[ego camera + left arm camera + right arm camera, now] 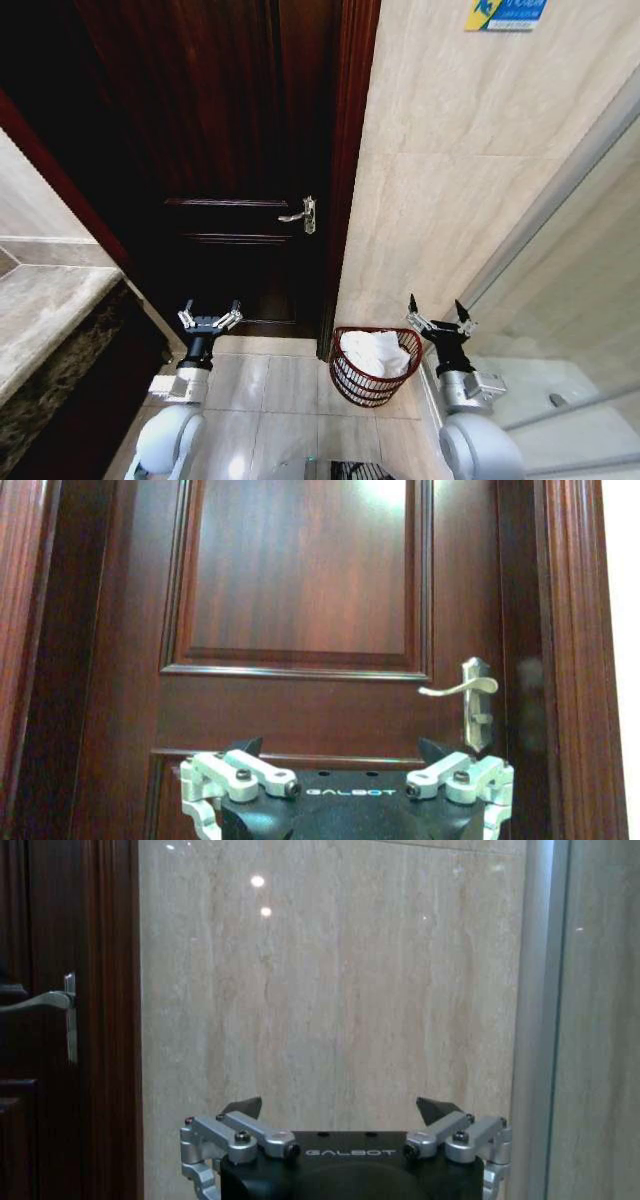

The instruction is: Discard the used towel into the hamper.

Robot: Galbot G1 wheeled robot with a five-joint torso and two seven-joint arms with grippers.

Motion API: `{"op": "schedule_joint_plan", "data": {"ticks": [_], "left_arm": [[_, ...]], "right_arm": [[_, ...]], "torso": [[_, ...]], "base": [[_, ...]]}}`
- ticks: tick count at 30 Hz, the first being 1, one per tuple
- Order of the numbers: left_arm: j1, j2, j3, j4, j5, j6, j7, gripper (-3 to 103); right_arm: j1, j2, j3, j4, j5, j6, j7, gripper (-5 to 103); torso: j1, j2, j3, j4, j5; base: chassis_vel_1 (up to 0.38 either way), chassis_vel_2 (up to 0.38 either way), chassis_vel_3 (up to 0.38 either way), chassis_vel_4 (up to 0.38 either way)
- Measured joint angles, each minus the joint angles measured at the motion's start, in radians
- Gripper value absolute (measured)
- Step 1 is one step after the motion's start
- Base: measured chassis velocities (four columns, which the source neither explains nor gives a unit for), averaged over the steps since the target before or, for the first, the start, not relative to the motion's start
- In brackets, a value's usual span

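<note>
White towel (376, 352) lay inside dark reddish-brown wire hamper (372, 384) on tiled floor, at foot of marble wall beside door frame. Left gripper (209, 319) and right gripper (438, 318) spread wide, empty. Task looked complete.

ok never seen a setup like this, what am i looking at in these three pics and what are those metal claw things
This is a wheeled robot with two arms in a bathroom. The head view looks down from its head: the left pincer faces a dark wooden door, and the right pincer faces a tiled wall. Both are open and hold nothing. Between them on the floor stands the hamper, with a white towel already inside. The other two pictures come from cameras on each wrist, looking past that arm's own pincer.
</note>
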State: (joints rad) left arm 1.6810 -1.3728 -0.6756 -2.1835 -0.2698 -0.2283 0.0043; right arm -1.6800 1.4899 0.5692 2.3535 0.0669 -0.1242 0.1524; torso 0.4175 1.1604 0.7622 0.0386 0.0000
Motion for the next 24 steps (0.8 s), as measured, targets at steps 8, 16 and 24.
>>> {"op": "schedule_joint_plan", "data": {"ticks": [8, 16, 24], "left_arm": [[-0.013, -0.020, 0.003, 0.011, 0.016, 0.024, -0.027, 100], [-0.013, -0.023, 0.011, 0.011, 0.057, 0.024, -0.061, 100], [-0.014, -0.022, 0.011, 0.013, 0.072, 0.022, -0.070, 100]], "right_arm": [[0.009, -0.009, -0.005, 0.000, 0.006, -0.010, 0.003, 100], [0.009, -0.009, -0.005, 0.000, 0.005, -0.015, 0.004, 100], [0.009, -0.009, -0.005, 0.001, -0.001, -0.017, 0.005, 100]], "torso": [[0.019, 0.043, 0.024, 0.0000, 0.0000], [0.023, 0.052, 0.030, 0.0000, 0.0000], [0.021, 0.049, 0.028, 0.0000, 0.0000]], "base": [[0.000, 0.000, 0.000, 0.000], [0.000, 0.000, 0.000, 0.000], [0.000, 0.000, 0.000, 0.000]]}}
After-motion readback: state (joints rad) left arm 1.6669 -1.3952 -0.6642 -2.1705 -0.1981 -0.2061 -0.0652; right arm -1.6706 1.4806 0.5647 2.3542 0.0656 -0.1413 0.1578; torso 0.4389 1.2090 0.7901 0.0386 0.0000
